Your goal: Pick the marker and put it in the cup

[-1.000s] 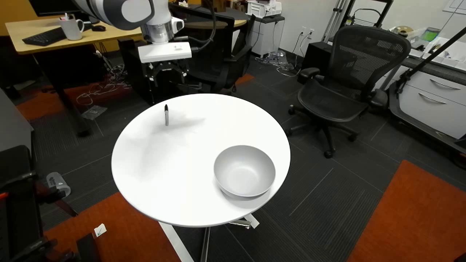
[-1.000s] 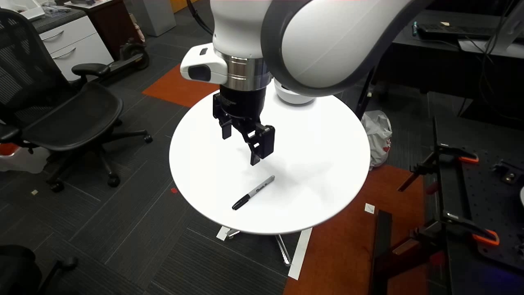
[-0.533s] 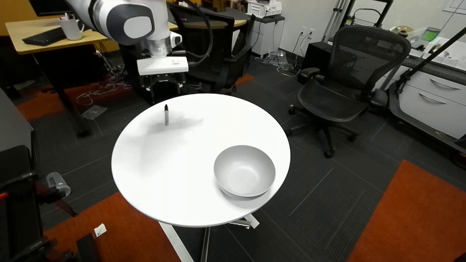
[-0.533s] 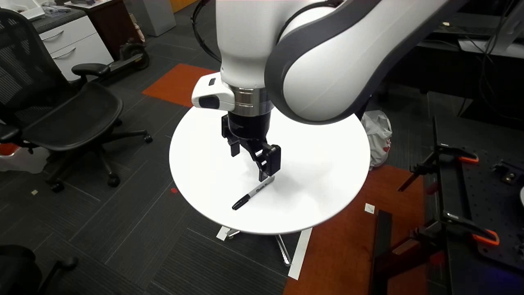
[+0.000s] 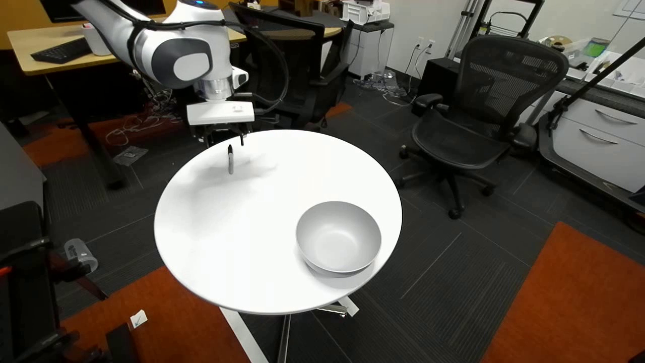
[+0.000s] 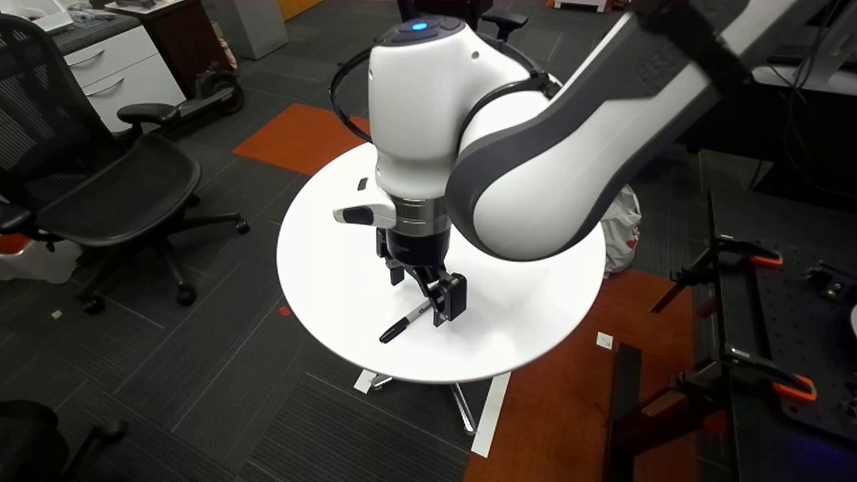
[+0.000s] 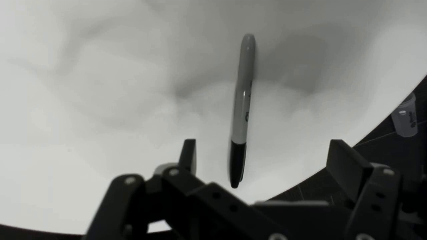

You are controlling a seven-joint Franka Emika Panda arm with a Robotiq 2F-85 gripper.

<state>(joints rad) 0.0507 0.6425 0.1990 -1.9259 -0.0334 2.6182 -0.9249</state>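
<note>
The marker, grey with a black cap, lies on the round white table (image 5: pixel 227 252) near its edge; it shows in both exterior views (image 5: pixel 231 160) (image 6: pixel 396 329) and in the wrist view (image 7: pixel 242 106). The cup, a wide light grey bowl (image 5: pixel 337 237), stands near the opposite edge. It is hidden behind the arm in an exterior view and out of the wrist view. My gripper (image 7: pixel 263 140) (image 6: pixel 418 298) is open and empty, pointing down, low above the table at the marker. In the wrist view the cap lies between the spread jaws, closer to the left finger (image 7: pixel 188 155), touching neither.
Black office chairs (image 5: pixel 484 101) (image 6: pixel 114 181) stand on the floor beside the table. A wooden desk (image 5: pixel 25 45) with a keyboard is behind the arm. A black bench (image 6: pixel 770 321) with orange-tipped clamps stands near. A clear plastic container (image 7: pixel 405 116) lies on the floor.
My gripper has moved down toward the table and over to the marker, staying open. The arm now hides the bowl in an exterior view. The marker and bowl have not moved.
</note>
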